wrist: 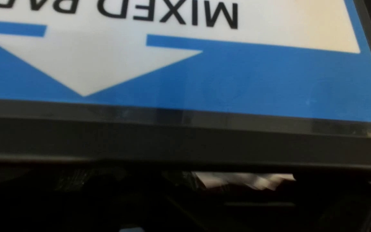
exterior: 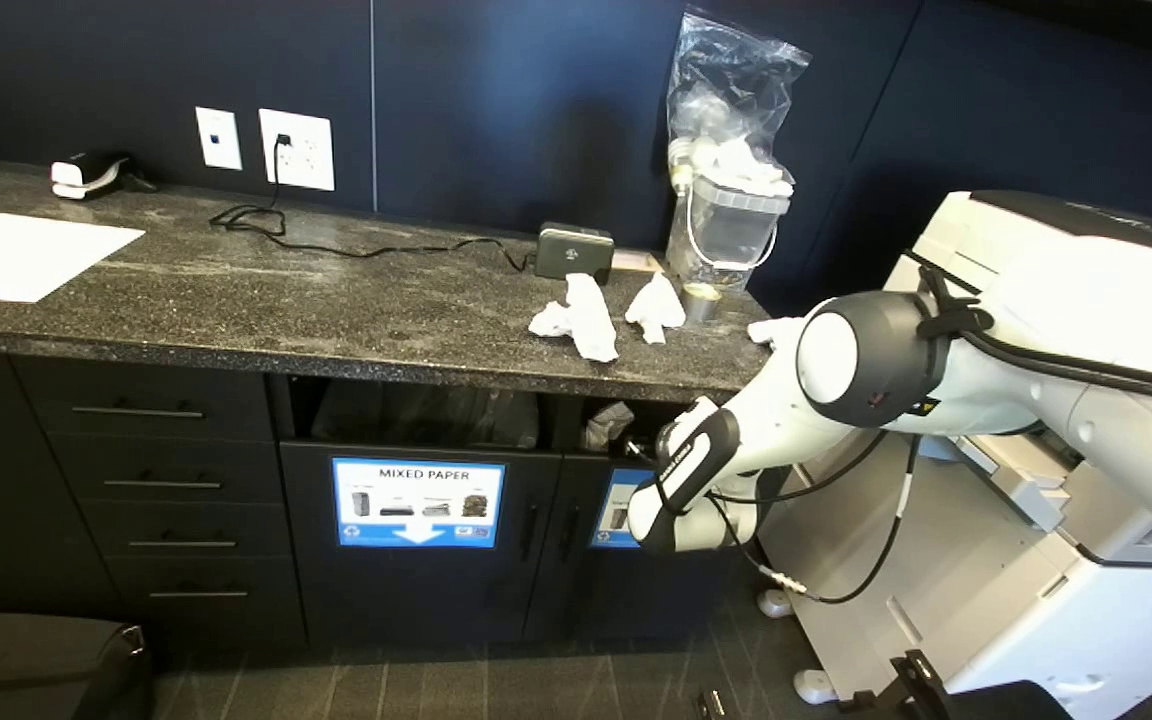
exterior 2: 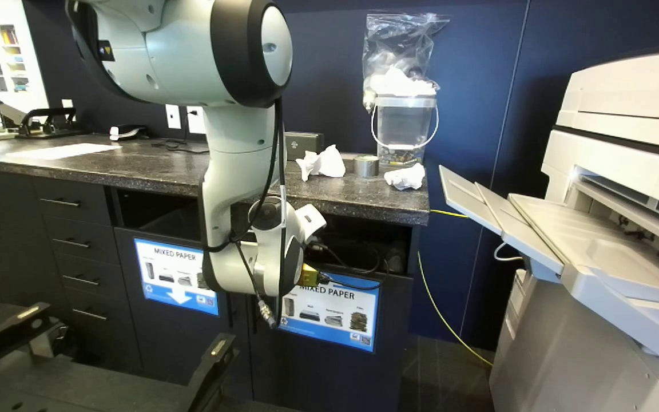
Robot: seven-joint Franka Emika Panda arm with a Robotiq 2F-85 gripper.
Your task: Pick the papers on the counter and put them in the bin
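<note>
Several crumpled white papers lie near the right end of the dark counter (exterior: 386, 310): a wad (exterior: 586, 320), a wad (exterior: 656, 305) beside it and a wad (exterior 2: 407, 177) near the corner, the last partly behind the arm in an exterior view. A greyish wad (exterior: 608, 425) shows in the slot under the countertop. The bin is the cabinet with a MIXED PAPER sign (exterior 2: 329, 309). In the wrist view a paper (wrist: 250, 180) shows, blurred, inside the dark slot. My wrist stands before this slot. The gripper stands open; its fingers are lost in the dark.
Behind the wads stand a small black box (exterior: 568, 250), a tape roll (exterior: 701, 300) and a clear bucket (exterior 2: 407, 126) under a plastic bag (exterior: 736, 60). A flat white sheet (exterior: 31, 255) lies far left. The printer (exterior 2: 621, 229) stands right of the counter.
</note>
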